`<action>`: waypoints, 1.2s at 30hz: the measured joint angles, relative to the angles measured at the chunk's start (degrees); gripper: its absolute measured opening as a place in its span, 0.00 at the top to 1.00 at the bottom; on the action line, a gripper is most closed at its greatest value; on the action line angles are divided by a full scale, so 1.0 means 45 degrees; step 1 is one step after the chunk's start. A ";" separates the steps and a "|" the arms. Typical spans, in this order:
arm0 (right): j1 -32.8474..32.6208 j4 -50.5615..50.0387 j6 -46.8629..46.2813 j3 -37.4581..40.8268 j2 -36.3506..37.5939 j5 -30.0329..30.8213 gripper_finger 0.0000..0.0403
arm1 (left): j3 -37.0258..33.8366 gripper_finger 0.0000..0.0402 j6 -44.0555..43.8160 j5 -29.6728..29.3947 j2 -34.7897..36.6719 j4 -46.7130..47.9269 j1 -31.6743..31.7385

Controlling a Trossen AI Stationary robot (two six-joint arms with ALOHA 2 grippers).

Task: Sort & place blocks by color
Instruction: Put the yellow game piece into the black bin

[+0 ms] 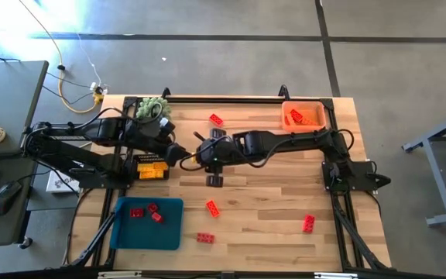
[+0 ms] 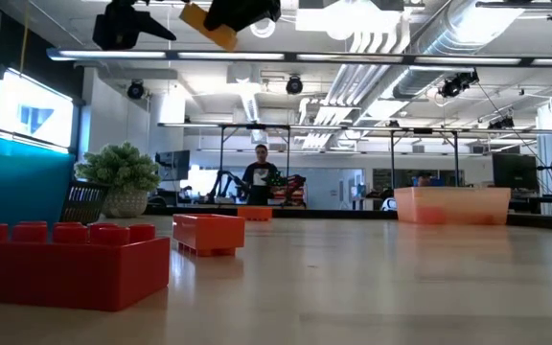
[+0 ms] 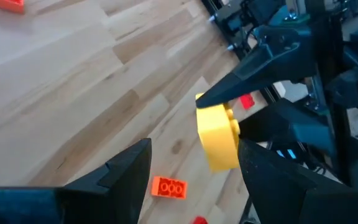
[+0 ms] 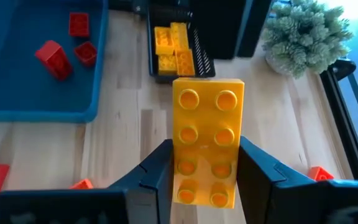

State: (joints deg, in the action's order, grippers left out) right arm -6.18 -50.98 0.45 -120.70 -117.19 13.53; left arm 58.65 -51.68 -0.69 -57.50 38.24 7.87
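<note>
The right gripper (image 4: 205, 180) is clamped on a yellow brick (image 4: 206, 140), fingers pressing its two long side walls with the studded face turned toward the wrist camera; in the high view the gripper sits near the table's centre, slightly toward 10 o'clock, with the brick held clear of the wood. The left gripper (image 3: 194, 168) stands just beside it with its fingers apart, and from its own view the brick lies in line with the gap between them; whether they touch it cannot be told. A black basket (image 1: 152, 157) already holding yellow bricks sits just to the 9 o'clock side of the grippers, a blue tray (image 1: 169, 231) with red bricks lies toward 7 o'clock, and an orange bin (image 1: 286, 108) stands at about 1 o'clock. Loose red and orange bricks (image 1: 212, 208) remain scattered on the table (image 1: 269, 217) from 5 to 6 o'clock, with one more near 12 o'clock. Assessment: the brick appears rigid, light and smooth-walled, unlikely to deform or break. Flat opposing side walls offer the soundest hold; the glossy plastic may slip or pivot if pinched at one end or across the studs. Any handover should secure a second pair of walls before release.
</note>
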 joint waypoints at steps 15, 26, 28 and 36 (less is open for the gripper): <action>0.0123 0.1590 0.0243 0.0000 0.0000 0.0055 0.73 | 0.0000 0.43 0.0626 0.0010 0.0007 -0.0599 0.0022; 0.0133 0.1830 0.0243 0.0000 -0.0004 0.0210 0.73 | 0.0015 0.58 0.1610 0.0065 -0.0073 -0.0647 0.0012; 0.0138 0.1848 0.0243 0.0000 -0.0008 0.0214 0.73 | 0.0015 0.65 0.2048 0.0074 -0.0076 -0.0672 0.0012; 0.0138 0.1827 0.0347 0.0000 -0.0010 0.0790 0.71 | 0.0019 0.81 0.2877 -0.0035 -0.0067 -0.0612 0.0027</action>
State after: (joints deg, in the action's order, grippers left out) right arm -5.56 -42.75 2.01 -120.70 -117.23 17.09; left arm 58.74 -38.73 -0.85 -57.81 35.49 7.99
